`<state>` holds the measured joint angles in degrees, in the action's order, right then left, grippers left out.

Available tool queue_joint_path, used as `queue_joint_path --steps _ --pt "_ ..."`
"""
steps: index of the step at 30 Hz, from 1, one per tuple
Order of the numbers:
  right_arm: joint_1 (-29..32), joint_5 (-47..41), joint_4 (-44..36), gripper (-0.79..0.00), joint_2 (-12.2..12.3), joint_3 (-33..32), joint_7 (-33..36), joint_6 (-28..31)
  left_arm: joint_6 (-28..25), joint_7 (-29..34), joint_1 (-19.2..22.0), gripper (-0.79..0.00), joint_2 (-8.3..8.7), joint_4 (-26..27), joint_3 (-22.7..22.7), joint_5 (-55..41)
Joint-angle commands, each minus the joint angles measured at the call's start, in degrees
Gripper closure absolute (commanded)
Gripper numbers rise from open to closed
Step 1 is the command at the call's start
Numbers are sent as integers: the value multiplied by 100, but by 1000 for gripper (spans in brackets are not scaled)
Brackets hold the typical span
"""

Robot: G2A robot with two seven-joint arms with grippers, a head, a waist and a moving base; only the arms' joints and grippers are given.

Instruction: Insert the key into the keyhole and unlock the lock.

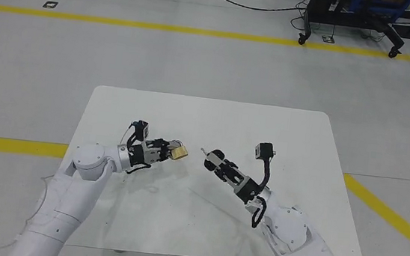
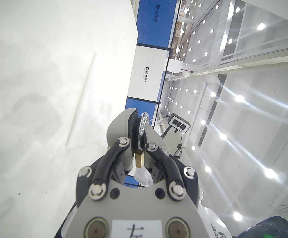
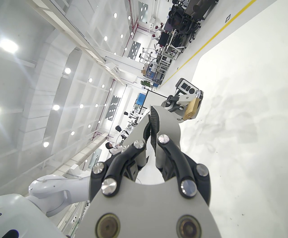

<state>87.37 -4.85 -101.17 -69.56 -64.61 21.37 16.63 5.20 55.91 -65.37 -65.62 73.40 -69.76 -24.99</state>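
the right tool (image 3: 151, 113) is pressing its fingers together on what appears to be the key (image 1: 204, 152), a thin pale sliver poking out past the fingertips and pointing across toward the other arm. just beyond that tip, a small gap is separating it from the lock (image 3: 191, 107); the two are near but not touching. the left tool (image 1: 165, 151) is pinching the brass lock near its shackle end, so the body is jutting out past the fingers into the space between the arms, above the white surface (image 1: 265, 127) rather than resting on it. judged from the top view, the lock's long axis is lying at a clear angle to the key, its free end facing the right tool; the keyhole itself is too small to make out. the right arm is carrying the key, so the coming move is probably turning on closing that gap while the left arm is bracing the lock. farther off, a yellow line (image 1: 200, 31) is running across the floor beyond the surface.
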Motion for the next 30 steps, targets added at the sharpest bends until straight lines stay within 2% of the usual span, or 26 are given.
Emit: queue_joint_path --steps 1,5,11,21,30 --pt "0 0 -2 0 0 0 -1 -1 2 -1 0 0 0 0 0 0" --pt "18 -51 13 0 -6 31 -12 -68 47 -265 -125 0 -28 45 92 -82" --pt "-6 -2 -82 0 -73 339 -369 -942 25 -535 -163 0 -83 66 201 -350" --pt "202 821 -610 0 -145 807 -1169 -2186 82 -734 -194 0 -86 191 192 -374" --pt "-46 781 -404 0 -256 1049 -1420 -2593 127 -800 -336 0 -46 480 88 -296"
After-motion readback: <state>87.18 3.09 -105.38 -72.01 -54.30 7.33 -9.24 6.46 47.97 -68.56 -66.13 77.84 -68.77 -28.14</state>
